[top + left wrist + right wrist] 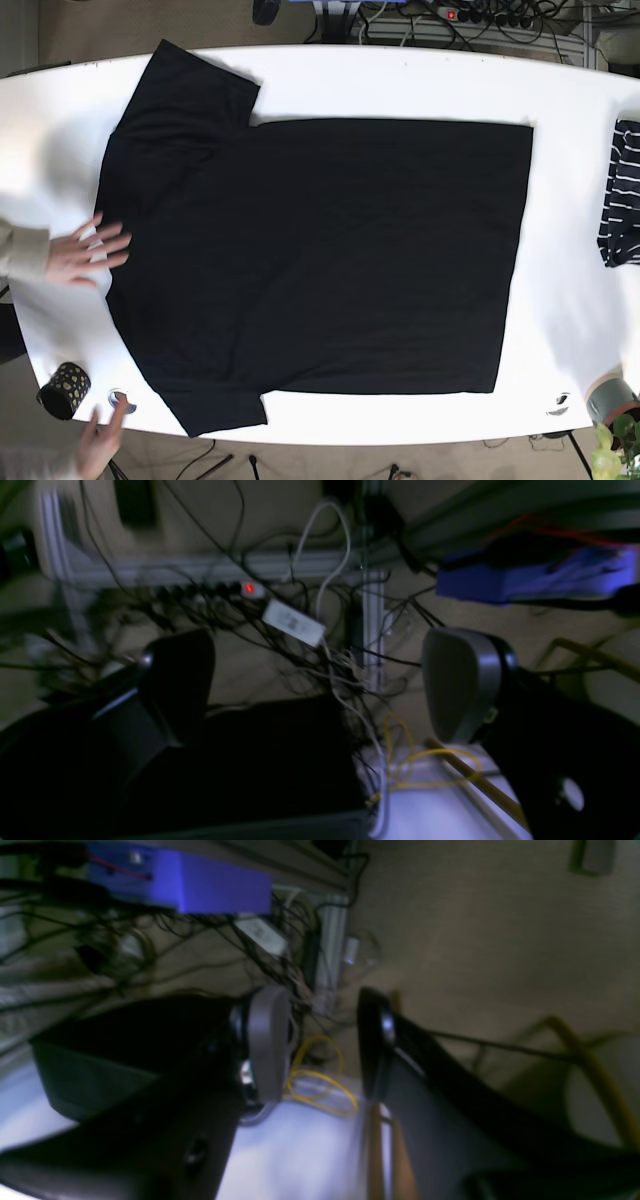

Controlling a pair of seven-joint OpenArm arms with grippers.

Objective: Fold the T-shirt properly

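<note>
1. The black T-shirt (pixel 320 260) lies spread flat on the white table (pixel 400 80) in the base view, collar end at the view's left, hem at the right, both short sleeves out toward the table's long edges.
2. A person's hand (pixel 85 252) rests flat, fingers splayed, at the collar edge of the shirt; a second hand (pixel 100 445) shows only in part at the lower border, beside a dark speckled cup (pixel 64 388).
3. A striped garment (pixel 622 192) is cut off by the right border, well apart from the shirt.
4. Neither robot arm appears in the base view.
5. Left hand (pixel 320 680): its fingers stand widely spread, nothing between them; behind lie tangled cables (pixel 300 645) and a power strip (pixel 215 587), all blurred.
6. Right hand (pixel 322 1040): its fingers stand parted, holding nothing; a blue box (pixel 200 890) and yellow wire (pixel 320 1080) show beyond, dimly.
</note>
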